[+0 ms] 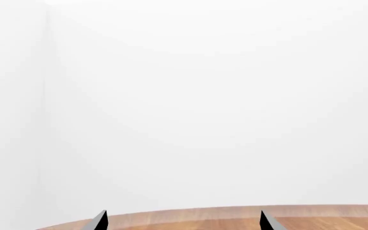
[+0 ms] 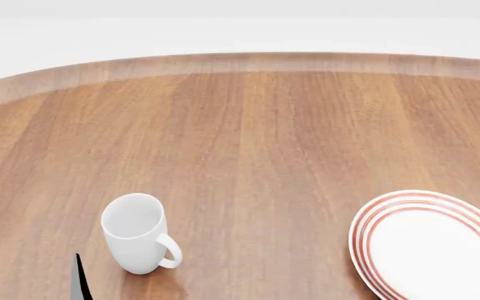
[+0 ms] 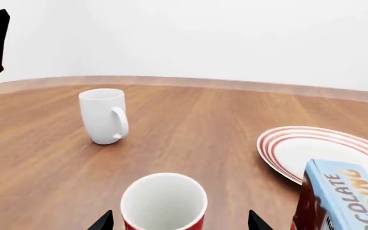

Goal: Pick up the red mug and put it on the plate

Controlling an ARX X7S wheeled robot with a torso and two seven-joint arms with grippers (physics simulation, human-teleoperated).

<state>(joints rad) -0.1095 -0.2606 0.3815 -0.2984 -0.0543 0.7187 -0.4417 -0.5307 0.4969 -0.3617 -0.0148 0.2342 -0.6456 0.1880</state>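
Note:
In the right wrist view the red mug [image 3: 163, 201] stands upright on the table, seen from above its white inside, with a red band at its rim. My right gripper [image 3: 180, 223] is open, one fingertip on each side of the mug with a gap to it. The plate [image 3: 275, 143], white with red rings, lies beyond it to one side; it also shows in the head view as the plate [image 2: 365, 226] at the lower right. The red mug is out of the head view. My left gripper [image 2: 29, 279] is open and empty at the table's near left, also seen as the left gripper [image 1: 184, 222].
A plain white mug [image 2: 135, 240] stands upright near the left gripper, handle toward the plate. A blue and brown chocolate box [image 3: 340, 196] stands close beside the red mug, in front of the plate. The round wooden table [image 2: 265, 125] ends at a white wall.

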